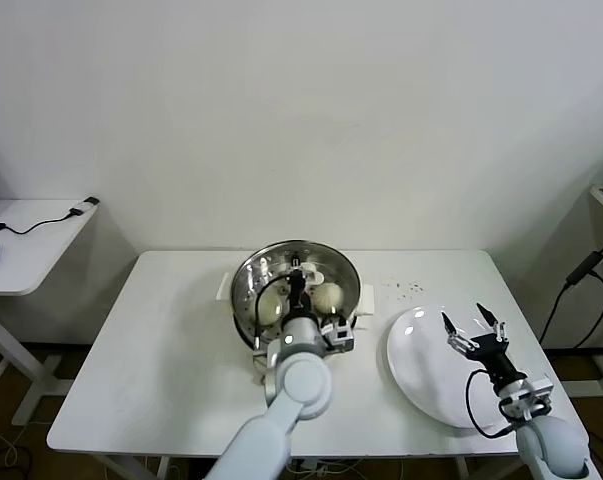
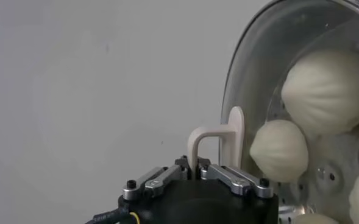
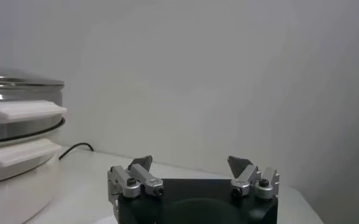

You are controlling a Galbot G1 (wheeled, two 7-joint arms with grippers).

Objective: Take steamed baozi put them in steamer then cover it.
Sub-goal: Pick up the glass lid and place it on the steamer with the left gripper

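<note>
One white rectangular table [image 1: 161, 340] filled the lower half of the head view, its top smooth and matte. At the frame's centre stood the steamer [image 1: 243, 300], a round pot of shiny stainless steel with white side handles. The cover [image 2: 252, 73], a clear glass disc with a metal rim, lay over it, and its white bar handle [image 2: 219, 139] was pinched between the closed jaws of the left gripper [image 1: 297, 285]. To the lower right of the steamer lay a flat, glossy white plate [image 1: 416, 355], round and bare. Over its right part hovered the right gripper [image 1: 473, 324], its dark pointed fingers [image 3: 141, 163] spread wide and holding nothing. Through the glass, in the left wrist view, showed the buns [image 2: 328, 91], cream-white, smooth and domed with faint pleats, sitting on the perforated metal tray; two of them were plain in the head view, inside the steamer.
</note>
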